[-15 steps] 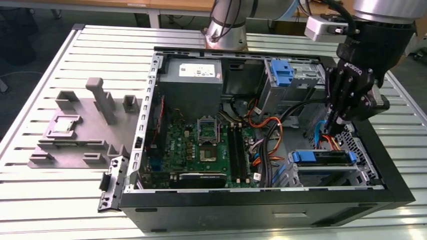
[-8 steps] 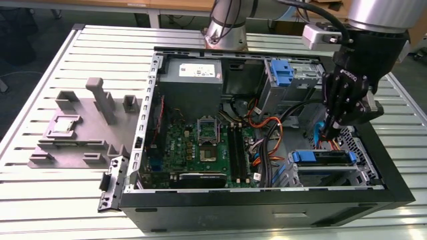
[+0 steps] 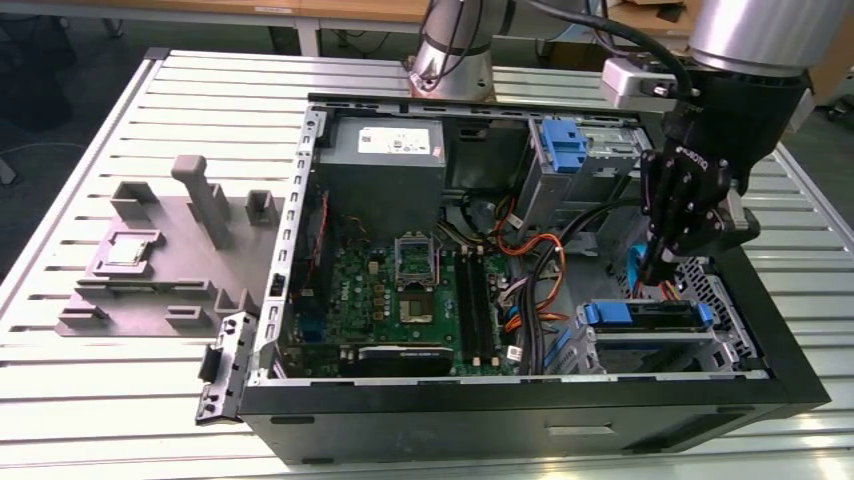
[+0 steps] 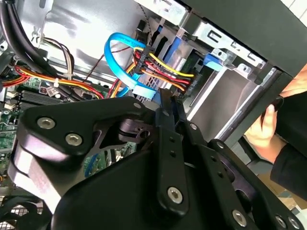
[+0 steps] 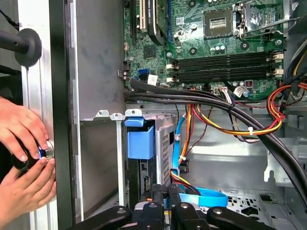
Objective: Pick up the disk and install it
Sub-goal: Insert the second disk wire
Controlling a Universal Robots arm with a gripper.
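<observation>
The disk (image 3: 650, 317), dark with a blue plastic carrier at its end, lies flat in the lower drive cage (image 3: 667, 345) at the front right corner of the open computer case (image 3: 534, 400). In the first wrist view its blue carrier (image 5: 140, 142) sits in the cage slot. My gripper (image 3: 659, 272) hangs just above and behind the disk, not touching it. Its black fingers (image 4: 166, 112) are pressed together, shut on the blue cable. The gripper (image 5: 166, 192) points at the power and data cables plugged beside the disk.
A bare blue bracket (image 3: 566, 146) sits in the upper cage. Red, yellow and blue cables (image 4: 144, 62) crowd the space around the fingers. The motherboard (image 3: 400, 290) fills the case's middle. A person's hands (image 5: 24, 153) hold something outside the case wall. A grey fixture (image 3: 160, 250) lies at the exterior view's left.
</observation>
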